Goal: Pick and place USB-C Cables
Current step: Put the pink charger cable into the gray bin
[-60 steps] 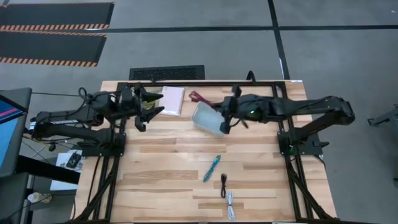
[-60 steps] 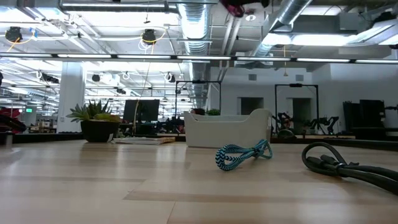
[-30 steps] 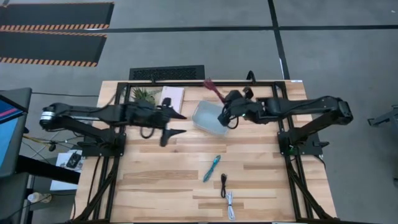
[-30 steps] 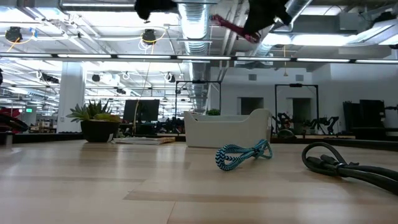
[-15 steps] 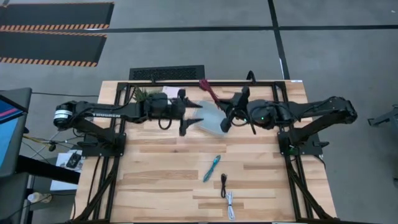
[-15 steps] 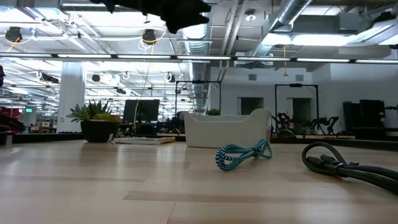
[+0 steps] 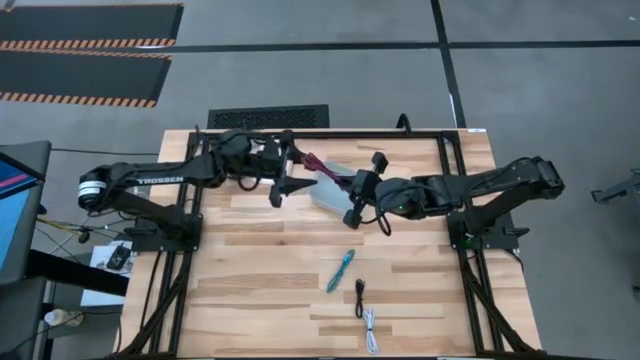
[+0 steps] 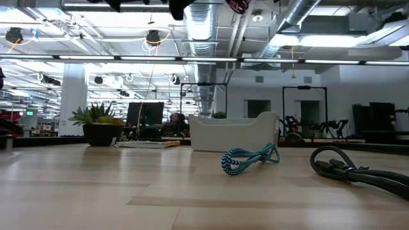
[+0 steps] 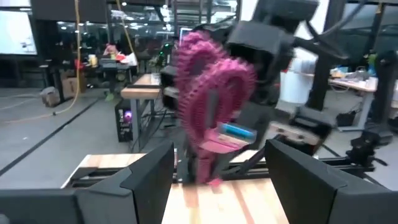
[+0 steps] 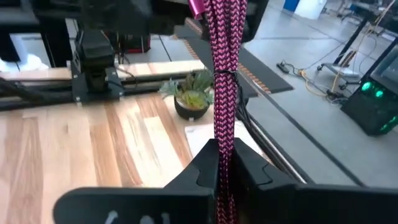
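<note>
Right wrist view: right gripper (image 10: 222,163) pinches the braided maroon-pink cable (image 10: 222,68); left gripper (image 7: 283,183) gapes empty.

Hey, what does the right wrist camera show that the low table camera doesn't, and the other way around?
Only the right wrist view shows the right gripper shut on the maroon-pink cable, with the left arm's gripper beyond it. Only the low view shows the teal cable and black cable lying on the table, plus the white bin. Both show the small green plant and the wooden tabletop.
</note>
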